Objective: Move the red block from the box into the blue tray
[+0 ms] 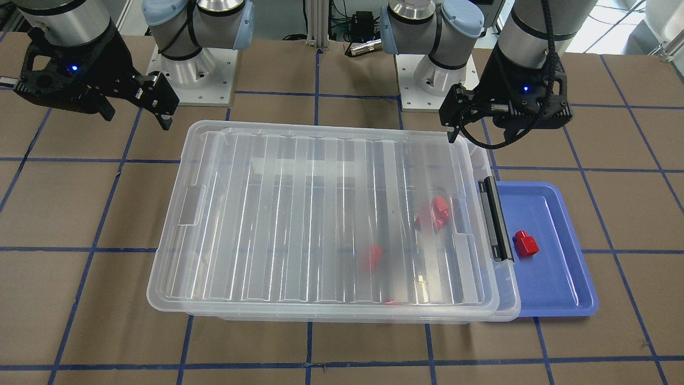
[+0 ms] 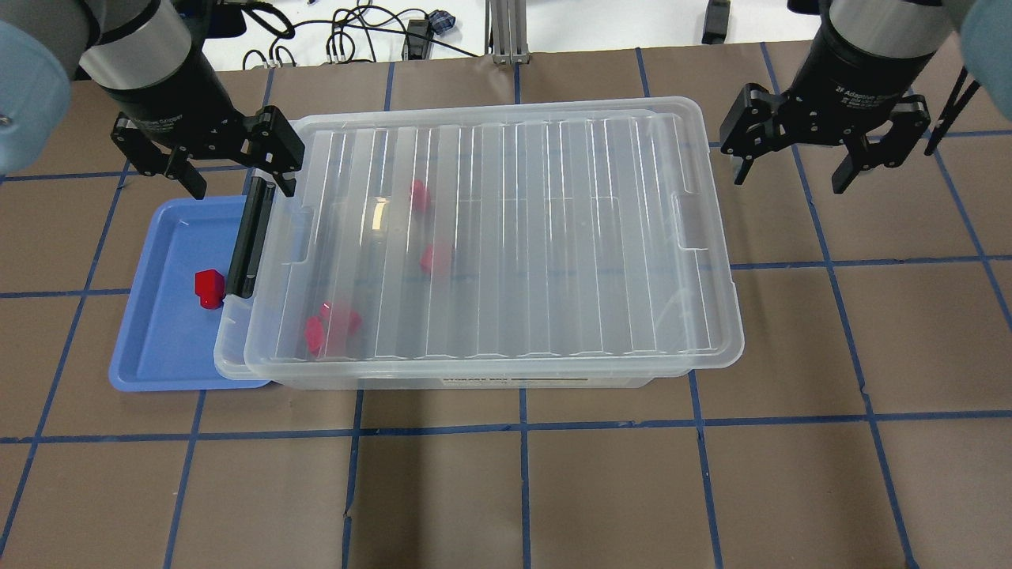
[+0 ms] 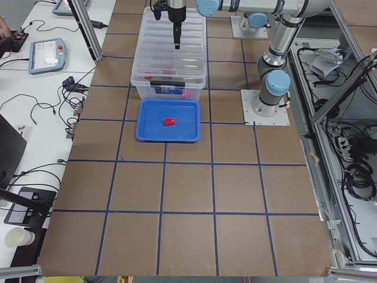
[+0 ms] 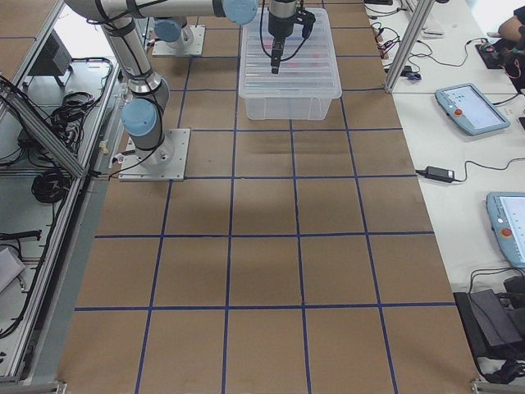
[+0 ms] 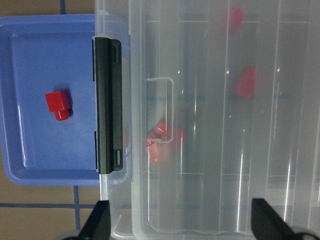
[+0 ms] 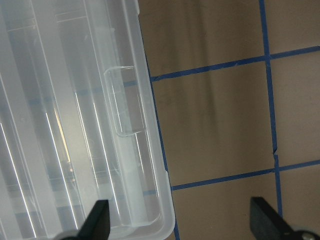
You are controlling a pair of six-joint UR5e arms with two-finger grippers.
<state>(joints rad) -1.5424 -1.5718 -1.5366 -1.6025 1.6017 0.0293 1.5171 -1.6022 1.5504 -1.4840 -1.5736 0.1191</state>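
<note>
One red block [image 2: 209, 288] lies in the blue tray [image 2: 162, 348], also seen in the front view [image 1: 526, 244] and the left wrist view [image 5: 58, 104]. The clear box [image 2: 506, 237] has its ribbed lid lying on it, slightly askew. Its black latch handle [image 2: 249, 237] is at the tray end, and that end overhangs the tray's edge. Several more red blocks [image 2: 332, 325] show blurred through the lid. My left gripper [image 2: 237, 186] is open and empty, above the latch end. My right gripper [image 2: 791, 175] is open and empty, above the table past the box's other end.
Brown table covering with blue tape grid lines [image 2: 522, 427]. The two arm bases [image 1: 197, 69] stand at the table's robot side. Cables [image 2: 356, 39] and a metal post lie beyond the table's far edge.
</note>
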